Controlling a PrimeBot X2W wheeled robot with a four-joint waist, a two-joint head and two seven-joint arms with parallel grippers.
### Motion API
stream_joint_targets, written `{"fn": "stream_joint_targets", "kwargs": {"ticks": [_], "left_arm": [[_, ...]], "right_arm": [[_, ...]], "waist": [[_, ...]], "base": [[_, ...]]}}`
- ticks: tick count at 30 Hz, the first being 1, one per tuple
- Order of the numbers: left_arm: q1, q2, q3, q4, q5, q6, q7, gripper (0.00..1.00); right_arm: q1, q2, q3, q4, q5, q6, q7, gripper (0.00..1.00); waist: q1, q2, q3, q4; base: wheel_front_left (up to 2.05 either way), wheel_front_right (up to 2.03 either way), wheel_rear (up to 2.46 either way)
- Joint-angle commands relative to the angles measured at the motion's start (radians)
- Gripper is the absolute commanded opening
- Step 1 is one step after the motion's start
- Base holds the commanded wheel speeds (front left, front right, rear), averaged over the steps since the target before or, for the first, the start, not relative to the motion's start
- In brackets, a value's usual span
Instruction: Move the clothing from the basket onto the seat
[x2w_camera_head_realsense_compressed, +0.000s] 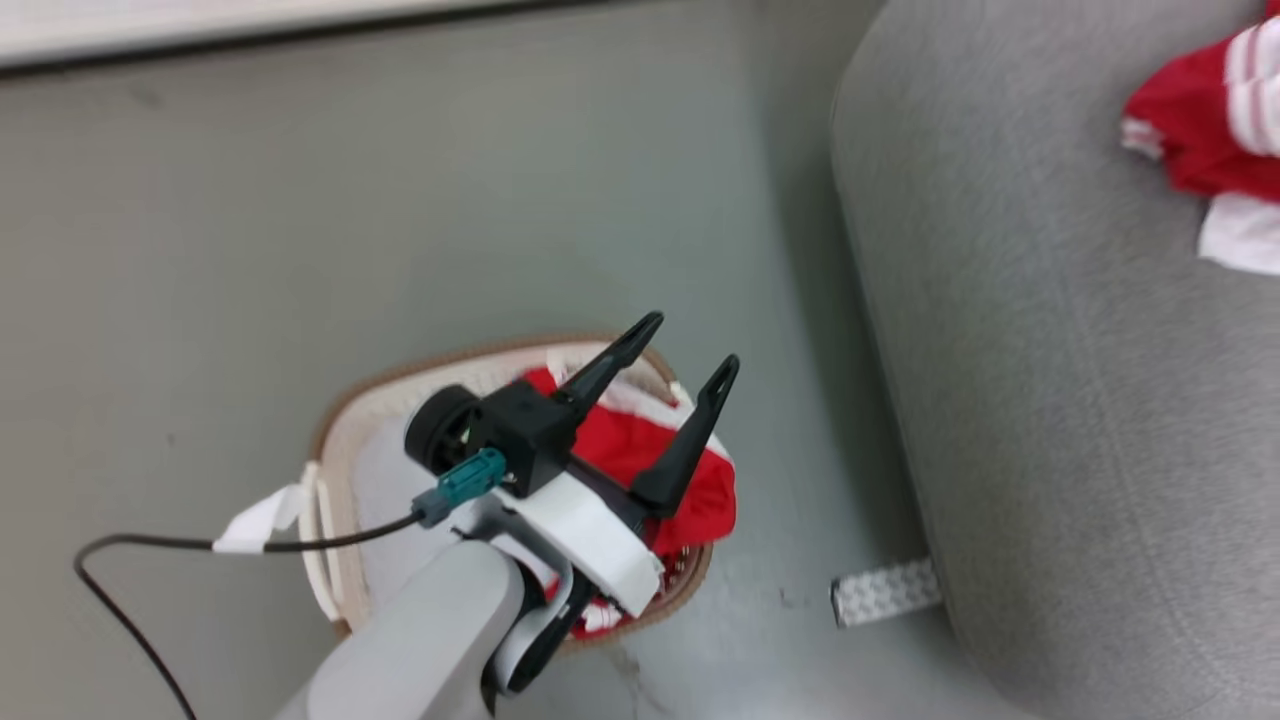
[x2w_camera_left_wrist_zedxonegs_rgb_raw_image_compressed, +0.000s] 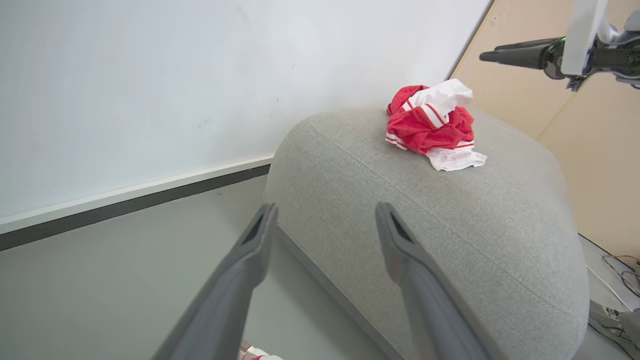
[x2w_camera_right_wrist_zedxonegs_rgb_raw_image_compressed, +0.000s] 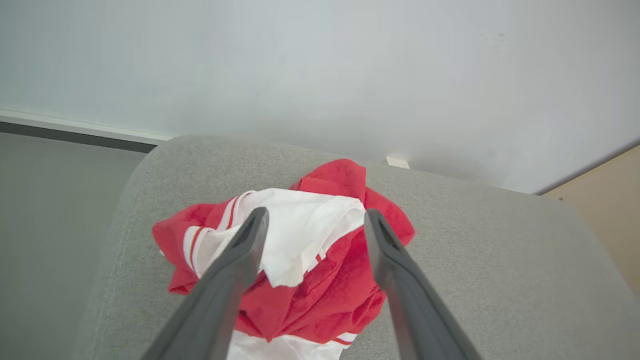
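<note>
you're looking at the clothing split in two; one red-and-white bundle (x2w_camera_right_wrist_zedxonegs_rgb_raw_image_compressed: 310, 290) is lying crumpled on top of the seat (x2w_camera_right_wrist_zedxonegs_rgb_raw_image_compressed: 500, 260), well in from the rounded edge, so i'd judge it isn't sliding off; the other red garment (x2w_camera_head_realsense_compressed: 625, 450) is sitting in the basket (x2w_camera_head_realsense_compressed: 345, 430), on the floor just beside the seat.

right gripper (x2w_camera_right_wrist_zedxonegs_rgb_raw_image_compressed: 316, 217) is hanging above the bundle, jaws spread wide, gripping nothing; the left wrist view is showing it clearly apart from the cloth.

left gripper (x2w_camera_head_realsense_compressed: 693, 342) is hovering over the basket, jaws fully apart, empty; looks like it's being staged for the next pick, but its fingers are pointing at the seat, not down into the basket; you're going to need to tip it down.

hard to read: the left arm is covering much of the basket, so you can't count the pieces inside; the head view is blurring and cutting off the bundle at its right edge; a pale patterned strip (x2w_camera_head_realsense_compressed: 885, 592) is lying at the seat's base; can't tell what it is.
</note>
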Motion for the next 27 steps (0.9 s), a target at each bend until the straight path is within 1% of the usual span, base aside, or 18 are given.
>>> {"fn": "stream_joint_targets", "kwargs": {"ticks": [1,5,11,14,17,19,21,24,27], "left_arm": [[0.026,-0.001,0.005,0.010,-0.013,0.006,-0.017,1.00],[0.058,-0.009,0.016,0.025,-0.034,0.016,-0.037,1.00],[0.106,-0.010,0.051,0.034,-0.064,0.045,-0.061,1.00],[0.139,0.002,0.081,0.033,-0.078,0.071,-0.078,1.00],[0.180,0.011,0.117,0.030,-0.092,0.096,-0.085,1.00],[0.204,0.023,0.144,0.030,-0.087,0.122,-0.091,1.00],[0.225,0.044,0.173,0.028,-0.061,0.156,-0.095,1.00],[0.262,0.052,0.216,0.019,-0.067,0.178,-0.098,1.00],[0.300,0.062,0.267,0.006,-0.053,0.191,-0.099,1.00]], "right_arm": [[0.023,-0.015,0.019,-0.030,0.017,-0.002,-0.010,1.00],[0.039,-0.048,0.060,-0.122,0.032,-0.002,-0.039,1.00],[0.087,-0.065,0.056,-0.243,0.030,-0.002,-0.180,1.00],[0.139,-0.042,0.025,-0.292,0.052,-0.002,-0.243,1.00],[0.210,-0.035,-0.008,-0.347,0.062,-0.002,-0.284,1.00],[0.262,-0.023,-0.032,-0.386,0.060,-0.002,-0.300,1.00],[0.326,-0.009,-0.060,-0.426,0.061,-0.002,-0.314,1.00],[0.434,0.007,-0.114,-0.470,0.023,-0.002,-0.335,1.00],[0.550,0.049,-0.198,-0.510,-0.032,-0.002,-0.351,1.00]], "waist": [[0.0000,0.0000,-0.104,0.001],[0.0000,0.0000,-0.197,0.013],[0.0000,0.0000,-0.307,0.047],[0.0000,0.0000,-0.350,0.065],[0.0000,0.0000,-0.381,0.088],[0.0000,0.0000,-0.397,0.103],[0.0000,0.0000,-0.410,0.118],[0.0000,0.0000,-0.427,0.145],[0.0000,0.0000,-0.440,0.164]], "base": [[0.00,0.00,0.00],[0.00,0.00,0.00],[0.00,0.00,0.00],[0.00,0.00,0.00],[0.00,0.00,0.00],[0.00,0.00,0.00],[0.00,0.00,0.00],[0.00,0.00,0.00],[0.00,0.00,0.00]]}}
